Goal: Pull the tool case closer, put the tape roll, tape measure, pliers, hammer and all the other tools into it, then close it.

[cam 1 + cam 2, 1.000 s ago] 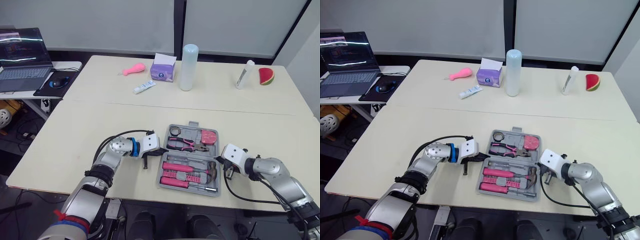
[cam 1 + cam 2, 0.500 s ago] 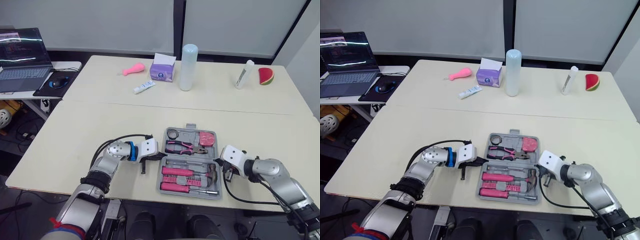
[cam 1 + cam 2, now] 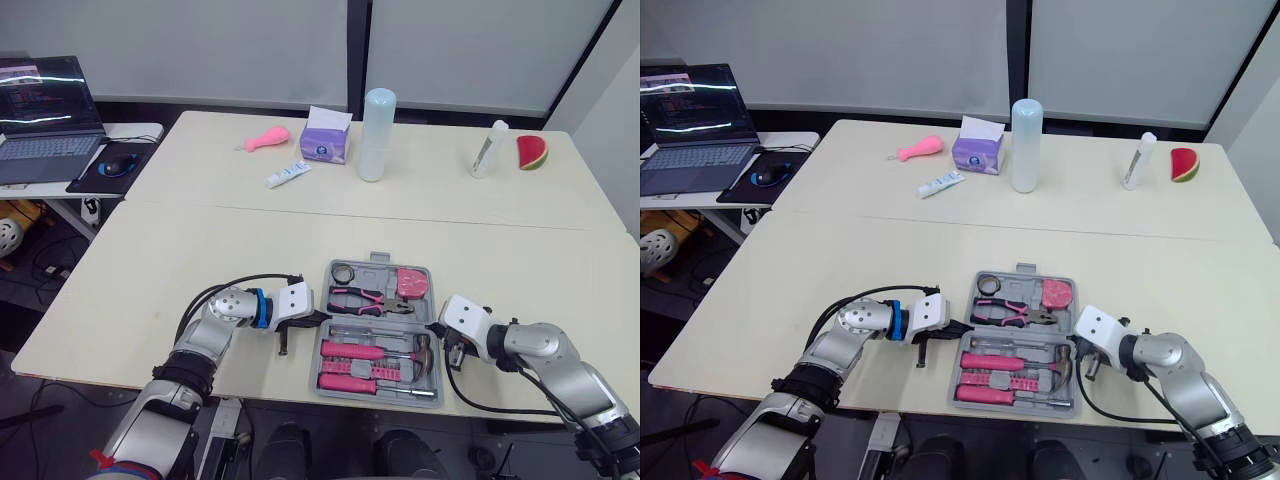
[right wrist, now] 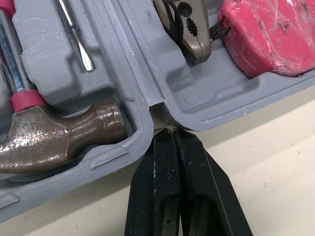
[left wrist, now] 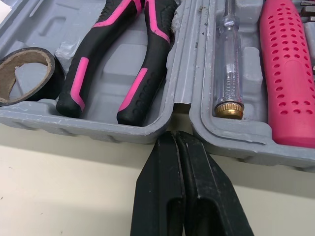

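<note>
we hold the left gripper point(image 5: 176, 137) and right gripper point(image 4: 172, 133) pinched together at hinge gaps of the open tool case point(image 5: 93, 129); just beyond, inside: tape roll point(image 5: 24, 73), pliers point(image 5: 125, 59), hammer point(image 4: 64, 135), tape measure point(image 4: 268, 34).

Got the tool case point(image 5: 98, 129) at the table point(image 3: 200, 260) front edge, sandwiched between left gripper point(image 5: 176, 135) and right gripper point(image 4: 172, 132). Back half, left to right: tape roll point(image 3: 343, 270), pliers point(image 3: 372, 298), tape measure point(image 3: 412, 283). Front half: hammer point(image 3: 365, 351).

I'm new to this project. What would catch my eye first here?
The open grey tool case, packed with pink-handled tools, lies near the table's front edge. The left hand and right hand, both shut, point into its hinge gaps from either side.
</note>
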You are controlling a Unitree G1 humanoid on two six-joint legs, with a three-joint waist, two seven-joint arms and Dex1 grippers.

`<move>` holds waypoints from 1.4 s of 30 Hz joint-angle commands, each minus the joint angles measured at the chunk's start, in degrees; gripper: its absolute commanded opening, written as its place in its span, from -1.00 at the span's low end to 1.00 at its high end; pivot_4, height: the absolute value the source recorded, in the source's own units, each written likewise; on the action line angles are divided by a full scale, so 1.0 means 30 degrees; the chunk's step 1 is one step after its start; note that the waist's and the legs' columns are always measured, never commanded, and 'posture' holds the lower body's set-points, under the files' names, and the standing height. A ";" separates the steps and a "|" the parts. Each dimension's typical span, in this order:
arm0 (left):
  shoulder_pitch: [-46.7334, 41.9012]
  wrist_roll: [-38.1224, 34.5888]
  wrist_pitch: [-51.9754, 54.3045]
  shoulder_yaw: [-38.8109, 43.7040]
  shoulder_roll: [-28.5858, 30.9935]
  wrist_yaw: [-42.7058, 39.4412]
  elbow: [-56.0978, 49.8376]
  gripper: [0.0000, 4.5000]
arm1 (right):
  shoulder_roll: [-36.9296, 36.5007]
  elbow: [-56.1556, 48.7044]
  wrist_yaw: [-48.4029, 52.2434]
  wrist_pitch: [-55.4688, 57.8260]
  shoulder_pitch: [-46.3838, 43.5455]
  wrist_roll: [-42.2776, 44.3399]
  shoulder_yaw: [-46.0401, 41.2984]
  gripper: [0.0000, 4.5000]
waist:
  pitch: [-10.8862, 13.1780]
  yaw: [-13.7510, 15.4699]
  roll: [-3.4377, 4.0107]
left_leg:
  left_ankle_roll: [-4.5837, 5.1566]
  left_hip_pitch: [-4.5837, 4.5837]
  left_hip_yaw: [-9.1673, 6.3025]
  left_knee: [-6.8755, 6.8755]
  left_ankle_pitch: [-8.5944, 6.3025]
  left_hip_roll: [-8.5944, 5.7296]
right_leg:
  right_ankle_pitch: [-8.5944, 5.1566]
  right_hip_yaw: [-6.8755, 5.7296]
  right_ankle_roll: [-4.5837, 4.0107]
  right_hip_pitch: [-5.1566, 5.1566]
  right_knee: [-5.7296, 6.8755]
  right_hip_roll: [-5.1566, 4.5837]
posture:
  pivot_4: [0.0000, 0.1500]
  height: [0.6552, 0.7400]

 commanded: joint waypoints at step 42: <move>0.3332 -0.5204 0.2915 0.0567 0.3534 -0.3531 -1.0197 -0.98 | 0.2187 -0.7265 -0.4453 0.2062 0.6747 0.2136 -0.6925 -1.00 | -0.0025 0.0101 0.0033 | -0.0003 -0.0002 -0.0027 -0.0011 0.0001 -0.0018 | 0.0000 0.0039 0.0001 0.0036 -0.0030 -0.0021 | 1.00 0.44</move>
